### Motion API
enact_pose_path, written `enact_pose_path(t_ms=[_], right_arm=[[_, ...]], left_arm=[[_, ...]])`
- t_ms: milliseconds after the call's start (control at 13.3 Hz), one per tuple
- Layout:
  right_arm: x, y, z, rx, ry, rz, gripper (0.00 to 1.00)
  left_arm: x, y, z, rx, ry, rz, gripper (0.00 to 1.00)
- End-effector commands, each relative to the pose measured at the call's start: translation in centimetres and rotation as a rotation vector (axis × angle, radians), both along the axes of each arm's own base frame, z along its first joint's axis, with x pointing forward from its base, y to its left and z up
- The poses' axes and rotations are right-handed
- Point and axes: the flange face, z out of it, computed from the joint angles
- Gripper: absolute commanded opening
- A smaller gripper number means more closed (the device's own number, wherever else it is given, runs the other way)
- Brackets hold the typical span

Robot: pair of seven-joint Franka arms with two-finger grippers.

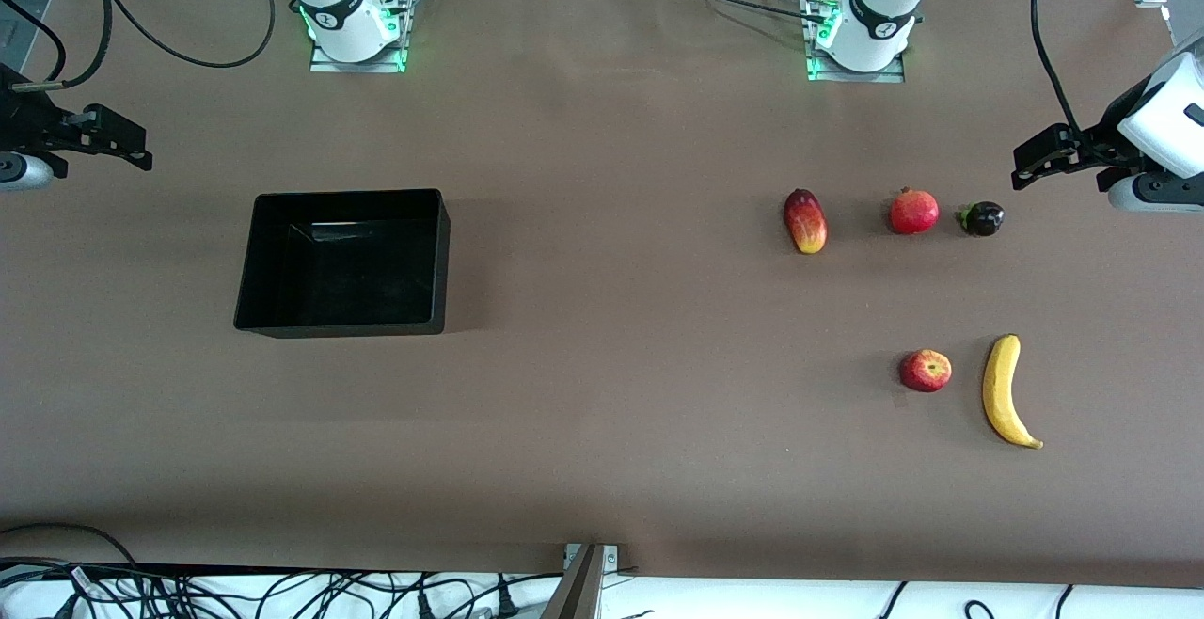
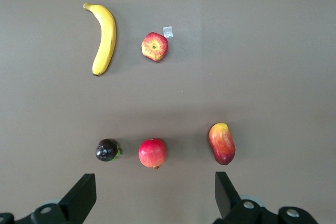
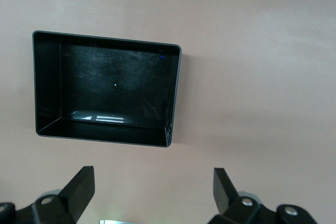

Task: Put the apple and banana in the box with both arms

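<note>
Both pincers hang wide apart with nothing between their fingers. Up over the table's left-arm end, the left gripper looks down on the fruit: the apple and banana lie side by side on the brown table, well apart from it, with a mango, pomegranate and a small dark fruit in a row closer beneath it. Over the right-arm end, the right gripper waits above the black box, which holds no fruit.
</note>
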Motion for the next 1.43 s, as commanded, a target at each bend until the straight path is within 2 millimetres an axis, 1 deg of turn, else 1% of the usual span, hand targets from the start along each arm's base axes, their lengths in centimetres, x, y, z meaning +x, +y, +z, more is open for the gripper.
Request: enact_pose_path(t_ms=[0,602,828,903,1054,1129,1204,1280,1355], right_arm=[[0.1,-0.3,0.3,0.015,0.005,-0.008,1.00],[0.1,-0.4,0.2,0.016,0.006,-0.007,1.00],[-0.5,-0.5,-0.2,0.018,0.059,-0.013,1.00],[-0.9,-0.9,-0.5,0.020,0.091,-0.020,1.00],[-1.6,-0.8,-1.1,0.022,0.160,-0.021,1.00],[-1.5,-0.9,-1.6,0.022,0.179,-0.026,1.00],[-0.7,-1.5,-3.5,0.011,0.216,-0.036,1.00],[-0.3,-2.5,-4.6,0.014,0.238,-0.051,1.00],[-0.4,-3.3,-4.9,0.025,0.243,-0.068,1.00]], left_arm=[[0.3,-0.1,0.4,-0.012,-0.011,0.007,1.00],[0.3,-0.1,0.3,-0.012,-0.010,0.007,1.00],[0.5,-0.1,-0.1,-0.011,-0.004,0.007,1.00],[0.5,-0.1,-0.1,-0.011,-0.004,0.007,1.00],[0.5,-0.1,-0.1,-0.011,-0.004,0.007,1.00],[0.6,-0.1,-0.3,-0.011,-0.001,0.007,1.00],[1.1,-0.1,-0.9,-0.011,-0.004,0.007,1.00],[1.8,-0.1,-1.7,-0.009,-0.005,0.007,1.00],[2.6,0.0,-3.3,0.002,0.016,0.002,1.00]])
